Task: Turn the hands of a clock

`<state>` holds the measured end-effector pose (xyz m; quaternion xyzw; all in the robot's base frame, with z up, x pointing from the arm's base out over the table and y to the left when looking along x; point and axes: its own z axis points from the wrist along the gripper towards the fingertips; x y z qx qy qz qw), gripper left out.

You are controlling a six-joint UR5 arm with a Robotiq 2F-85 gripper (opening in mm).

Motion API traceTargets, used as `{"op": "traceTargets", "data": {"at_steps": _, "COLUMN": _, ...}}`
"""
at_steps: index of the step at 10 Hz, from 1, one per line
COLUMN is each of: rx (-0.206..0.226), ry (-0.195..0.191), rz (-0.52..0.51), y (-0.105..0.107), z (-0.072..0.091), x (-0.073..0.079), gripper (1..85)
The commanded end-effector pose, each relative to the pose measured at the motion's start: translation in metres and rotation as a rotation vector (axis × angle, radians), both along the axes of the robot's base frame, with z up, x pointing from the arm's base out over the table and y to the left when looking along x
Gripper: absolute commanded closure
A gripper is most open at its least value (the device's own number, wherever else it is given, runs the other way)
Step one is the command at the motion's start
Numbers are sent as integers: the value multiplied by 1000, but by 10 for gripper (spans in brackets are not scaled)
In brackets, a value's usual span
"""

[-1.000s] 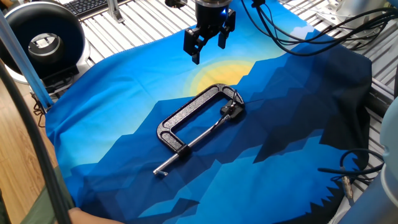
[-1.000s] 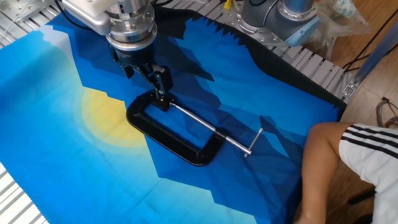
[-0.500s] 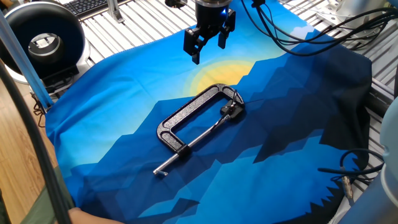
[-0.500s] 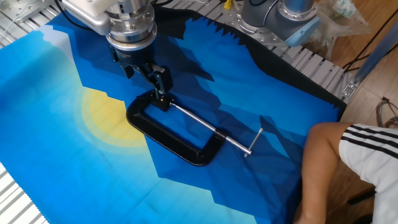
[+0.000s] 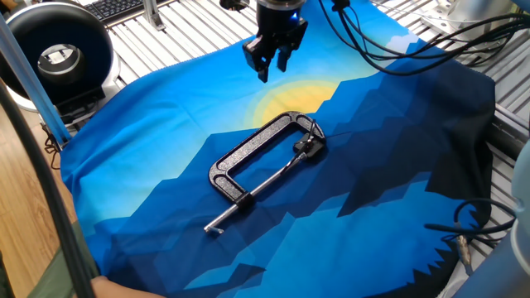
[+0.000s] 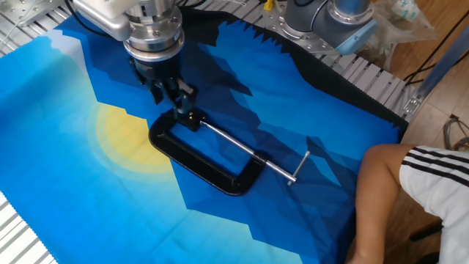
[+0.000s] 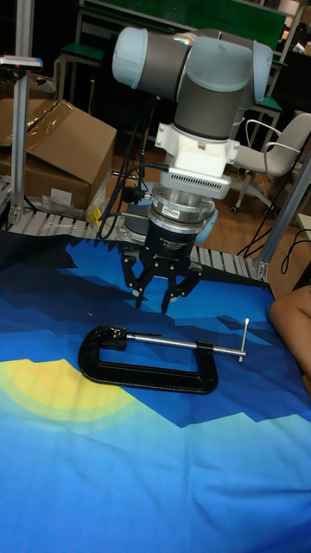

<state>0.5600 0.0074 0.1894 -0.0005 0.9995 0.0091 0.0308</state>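
A black C-clamp lies flat on the blue and yellow cloth; it also shows as the clamp and the clamp. A small dark piece sits in its jaw, also seen as the dark piece, too small to make out clock hands. My gripper hangs above the cloth beyond the clamp's jaw end, touching nothing. In the other fixed view the gripper hovers just above that jaw end. The tall view shows the gripper with its fingers a narrow gap apart and nothing between them.
A person's arm is at the table's edge beside the clamp's screw handle. A round black device stands at the far left corner. Cables lie at the right edge. A cardboard box is behind the table.
The gripper's fingers stand closer together than before and the gripper sits slightly lower. The clamp has not moved.
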Motion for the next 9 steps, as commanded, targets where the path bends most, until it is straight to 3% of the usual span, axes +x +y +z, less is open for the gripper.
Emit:
{"op": "traceTargets", "data": {"at_steps": 1, "rx": 17, "ry": -30, "rz": -8, "y": 5, "z": 1, "x": 8, "gripper": 843}}
{"op": "traceTargets", "data": {"at_steps": 6, "rx": 20, "ry": -28, "rz": -22, "y": 7, "z": 2, "x": 5, "gripper": 843}}
{"op": "traceTargets", "data": {"at_steps": 9, "rx": 48, "ry": -27, "rz": -48, "y": 14, "z": 0, "x": -6, "gripper": 843}}
